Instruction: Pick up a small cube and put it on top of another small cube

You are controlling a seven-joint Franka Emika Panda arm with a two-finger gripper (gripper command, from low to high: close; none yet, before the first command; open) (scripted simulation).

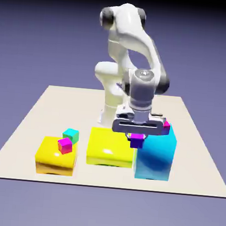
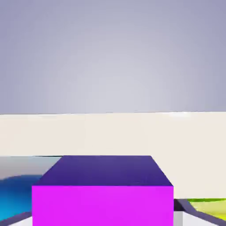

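The violet cube [image 1: 137, 141] is clamped between the fingers [image 2: 178, 217]. The blue block [image 1: 154, 157] is seen at left in the hand view.

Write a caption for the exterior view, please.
The gripper grips a small violet cube beside the blue block.

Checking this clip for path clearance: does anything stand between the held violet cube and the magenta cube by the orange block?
Yes, in the exterior view the yellow block lies between the violet cube and the magenta cube; whether its height obstructs is unclear.
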